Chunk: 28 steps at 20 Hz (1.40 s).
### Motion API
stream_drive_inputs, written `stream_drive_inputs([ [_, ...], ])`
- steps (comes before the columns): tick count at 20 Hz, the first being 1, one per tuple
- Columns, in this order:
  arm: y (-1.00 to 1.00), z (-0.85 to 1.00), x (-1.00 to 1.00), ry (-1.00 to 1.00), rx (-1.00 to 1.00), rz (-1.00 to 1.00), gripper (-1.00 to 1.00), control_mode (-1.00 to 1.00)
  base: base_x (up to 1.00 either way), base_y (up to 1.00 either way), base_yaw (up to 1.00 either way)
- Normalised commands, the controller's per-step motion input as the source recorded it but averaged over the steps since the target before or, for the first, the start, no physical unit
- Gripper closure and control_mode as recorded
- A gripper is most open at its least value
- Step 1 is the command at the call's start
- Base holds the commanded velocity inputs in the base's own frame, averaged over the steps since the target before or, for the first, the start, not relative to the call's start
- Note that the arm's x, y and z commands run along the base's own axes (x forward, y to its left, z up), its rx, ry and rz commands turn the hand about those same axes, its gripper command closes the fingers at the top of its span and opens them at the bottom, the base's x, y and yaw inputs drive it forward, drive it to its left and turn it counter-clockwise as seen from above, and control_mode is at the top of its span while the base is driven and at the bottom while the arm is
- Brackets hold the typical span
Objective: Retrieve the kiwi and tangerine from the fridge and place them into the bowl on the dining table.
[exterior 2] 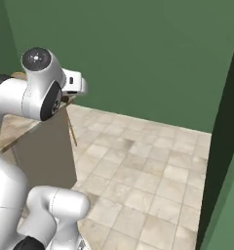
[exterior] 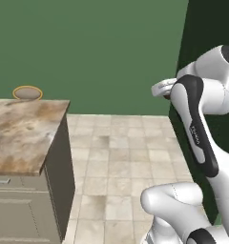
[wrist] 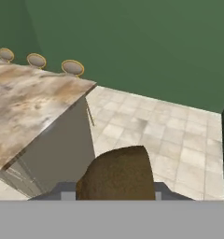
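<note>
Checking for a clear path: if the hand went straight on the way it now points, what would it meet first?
Probably the tiled floor beside the dining table; the held kiwi hides the nearest stretch, so depth is uncertain.

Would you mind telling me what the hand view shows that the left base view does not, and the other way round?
Hand view alone: a fuzzy brown kiwi held in the gripper at the bottom of the picture, and three chair backs in a row beyond the table's far edge.

Left base view alone: the robot's white arm rising at the right, and the dining table's panelled beige base.

Both: the marbled dining table, a round chair back behind it, the green wall and the tiled floor.
</note>
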Motion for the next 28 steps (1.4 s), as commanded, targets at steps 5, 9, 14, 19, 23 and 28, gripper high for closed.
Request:
stream_drive_inputs([
  [5,0.00,0.00,0.00,0.00,0.00,0.00,1.00,1.00,1.00,-0.73,0.29],
  [9,0.00,0.00,0.00,0.00,0.00,0.00,1.00,1.00,1.00,-0.58,0.23],
  [14,0.00,0.00,0.00,0.00,0.00,0.00,1.00,1.00,1.00,-0.32,0.21],
  [19,0.00,0.00,0.00,0.00,0.00,0.00,1.00,1.00,1.00,-0.19,0.21],
  [23,0.00,0.00,0.00,0.00,0.00,0.00,1.00,1.00,1.00,-0.29,0.27],
  [28,0.00,0.00,0.00,0.00,0.00,0.00,1.00,1.00,1.00,-0.08,0.58],
])
